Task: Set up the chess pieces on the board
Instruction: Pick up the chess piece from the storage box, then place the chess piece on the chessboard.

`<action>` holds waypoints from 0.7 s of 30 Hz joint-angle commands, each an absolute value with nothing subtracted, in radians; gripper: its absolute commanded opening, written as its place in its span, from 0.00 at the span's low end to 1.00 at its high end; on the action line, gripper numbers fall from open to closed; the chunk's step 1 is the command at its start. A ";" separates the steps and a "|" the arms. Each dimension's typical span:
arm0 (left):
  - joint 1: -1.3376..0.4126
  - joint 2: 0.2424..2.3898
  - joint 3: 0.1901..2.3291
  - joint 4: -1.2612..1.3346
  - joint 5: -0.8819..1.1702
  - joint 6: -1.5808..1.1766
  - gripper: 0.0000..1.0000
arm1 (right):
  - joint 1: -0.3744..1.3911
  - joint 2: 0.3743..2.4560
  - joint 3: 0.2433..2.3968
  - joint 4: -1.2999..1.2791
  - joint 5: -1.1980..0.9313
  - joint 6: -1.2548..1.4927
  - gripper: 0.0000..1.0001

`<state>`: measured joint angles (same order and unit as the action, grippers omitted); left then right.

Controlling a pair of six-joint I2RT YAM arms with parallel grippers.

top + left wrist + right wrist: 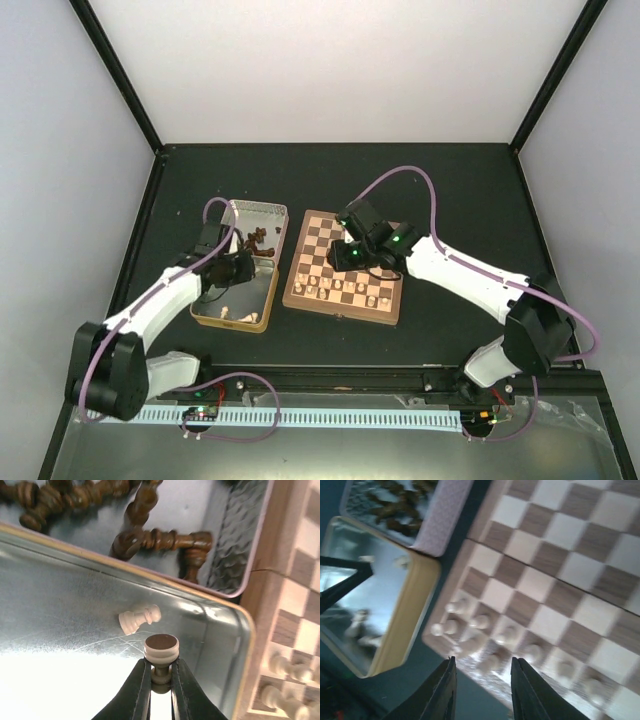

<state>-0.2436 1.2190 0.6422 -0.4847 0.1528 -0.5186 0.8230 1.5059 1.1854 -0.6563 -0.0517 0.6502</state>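
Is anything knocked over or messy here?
Yes. A cream pawn lies on its side in the silver tin. The dark pieces are heaped in a jumble in the other tin half, not standing on the board.

Two rectangular metal tins (pixel 231 325) lie left of the square wooden chessboard (pixel 317 254). Dark wooden chessmen (pixel 258 241) lie in the farther tin, and cream chessmen (pixel 345 291) stand on the board.
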 commanded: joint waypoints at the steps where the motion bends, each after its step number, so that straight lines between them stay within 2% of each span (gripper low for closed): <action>1: -0.249 1.115 0.663 -0.526 0.174 -0.509 0.02 | 0.824 1.496 1.150 -0.404 -0.291 0.682 0.33; 2: -0.249 1.099 0.663 -0.529 0.186 -0.510 0.02 | 0.828 1.507 1.149 -0.369 -0.313 0.694 0.33; 5: -0.249 1.053 0.666 -0.546 0.201 -0.517 0.02 | 0.848 1.534 1.152 -0.289 -0.342 0.735 0.43; 9: -0.249 0.992 0.672 -0.527 0.252 -0.511 0.02 | 0.875 1.564 1.177 -0.246 -0.342 0.750 0.47; 13: -0.249 0.949 0.678 -0.447 0.439 -0.470 0.01 | 0.877 1.551 1.152 -0.167 -0.364 0.766 0.50; 17: -0.251 0.924 0.667 -0.311 0.676 -0.454 0.02 | 0.877 1.522 1.139 -0.116 -0.406 0.777 0.57; 21: -0.265 0.899 0.662 -0.219 0.767 -0.445 0.01 | 0.874 1.498 1.141 -0.135 -0.410 0.805 0.59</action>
<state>-0.2489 0.9321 0.6426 -0.3664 0.5751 -0.4778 0.8749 1.5463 1.1492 -0.1776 -0.3794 0.7746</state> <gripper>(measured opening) 0.085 0.590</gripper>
